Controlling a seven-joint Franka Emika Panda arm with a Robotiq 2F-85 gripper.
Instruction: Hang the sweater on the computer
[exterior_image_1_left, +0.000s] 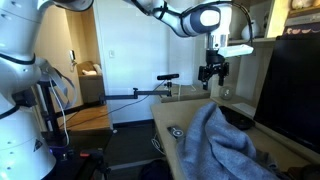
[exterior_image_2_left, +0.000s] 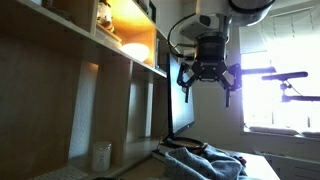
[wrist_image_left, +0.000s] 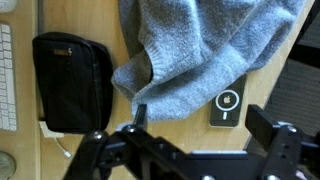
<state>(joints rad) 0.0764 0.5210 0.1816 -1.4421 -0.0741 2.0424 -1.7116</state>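
I find the fingers (wrist_image_left: 280, 145) spread wide and empty, hanging well above the sweater (exterior_image_1_left: 215, 140), which lies heaped on the counter (exterior_image_1_left: 166, 116) directly below, beside the computer (exterior_image_1_left: 290, 90).

Light wooden desk (exterior_image_1_left: 165, 118) runs along a tall wooden shelf unit (exterior_image_2_left: 60, 60). One upper compartment (exterior_image_2_left: 135, 40) is lit warm orange. White wall (exterior_image_1_left: 125, 50) with an open doorway (exterior_image_1_left: 88, 60) into a lit room. Wooden side table (exterior_image_1_left: 90, 118) near the doorway. Floor (exterior_image_1_left: 130, 145) dark. Window (exterior_image_2_left: 275, 100) overexposed, daylight strong.
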